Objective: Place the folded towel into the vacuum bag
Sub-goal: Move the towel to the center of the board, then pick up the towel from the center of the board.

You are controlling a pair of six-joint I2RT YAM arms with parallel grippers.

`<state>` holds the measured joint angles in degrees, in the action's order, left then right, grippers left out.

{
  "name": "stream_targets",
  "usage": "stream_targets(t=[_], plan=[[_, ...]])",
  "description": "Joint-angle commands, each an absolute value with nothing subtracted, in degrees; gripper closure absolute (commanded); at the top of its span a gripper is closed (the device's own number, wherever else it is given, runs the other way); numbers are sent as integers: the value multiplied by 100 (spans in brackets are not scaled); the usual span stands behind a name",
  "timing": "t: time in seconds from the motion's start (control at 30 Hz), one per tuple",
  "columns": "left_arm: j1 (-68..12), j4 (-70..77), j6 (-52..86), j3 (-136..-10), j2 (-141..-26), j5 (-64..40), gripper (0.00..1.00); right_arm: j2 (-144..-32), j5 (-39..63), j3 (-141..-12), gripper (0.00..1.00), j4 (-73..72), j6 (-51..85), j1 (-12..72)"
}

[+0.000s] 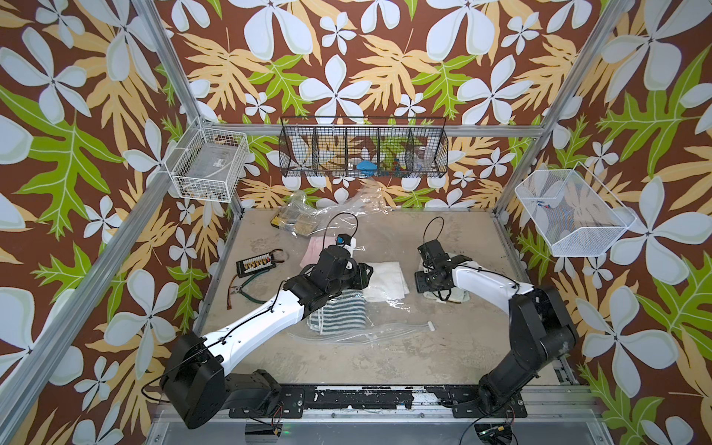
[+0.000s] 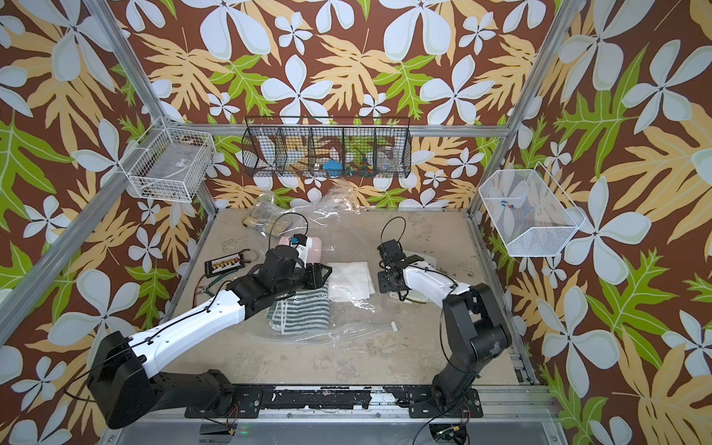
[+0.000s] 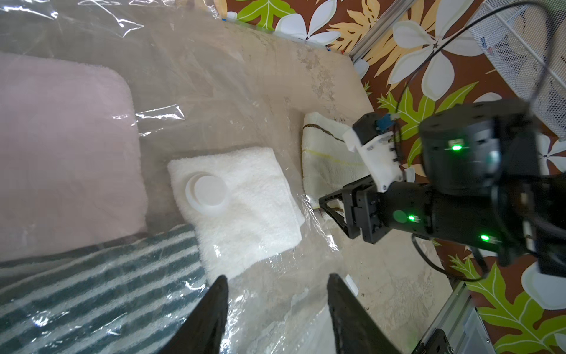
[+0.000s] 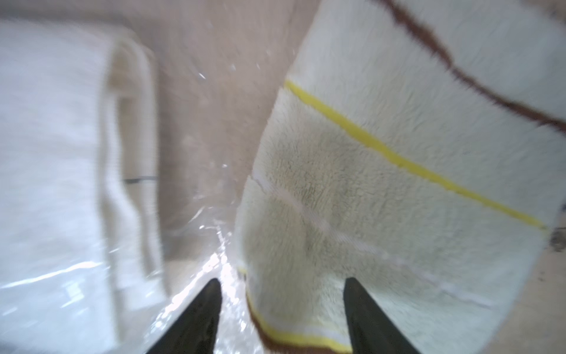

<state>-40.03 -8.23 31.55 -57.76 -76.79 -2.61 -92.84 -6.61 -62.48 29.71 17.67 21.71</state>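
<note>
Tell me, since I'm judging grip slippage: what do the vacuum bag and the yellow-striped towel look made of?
The vacuum bag: thin clear plastic film, glossy, judging by creases and glare. The yellow-striped towel: soft matte terry or fleece cloth, going by its fuzzy pile; fibre unclear.

A robotics lab test cell is shown. A worn beige bench [image 1: 385, 366] is enclosed by aluminium frame posts [image 1: 171, 65] and walls covered in a floral print [image 1: 346, 57]. Wire baskets [image 1: 362, 148] are hung on the walls; a left arm [image 1: 250, 323] and a right arm [image 1: 489, 285] are bolted to a rail [image 1: 358, 398] at the near edge.
</note>
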Motion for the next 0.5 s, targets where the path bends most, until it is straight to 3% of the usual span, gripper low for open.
stream_targets(t=[0.0,0.27,0.47], plan=[[-4153,-890,2756,-6185,-7989,-456,46,-8595,-320,-6166,23,3230,1870,1829],[-4673,-874,2357,-7401,-9475,-714,45,-7841,452,-4774,9,2407,2882,82],[-4864,-880,2330,-8640,-10848,-1103,46,-8623,1003,-4843,7,1737,3018,-532]])
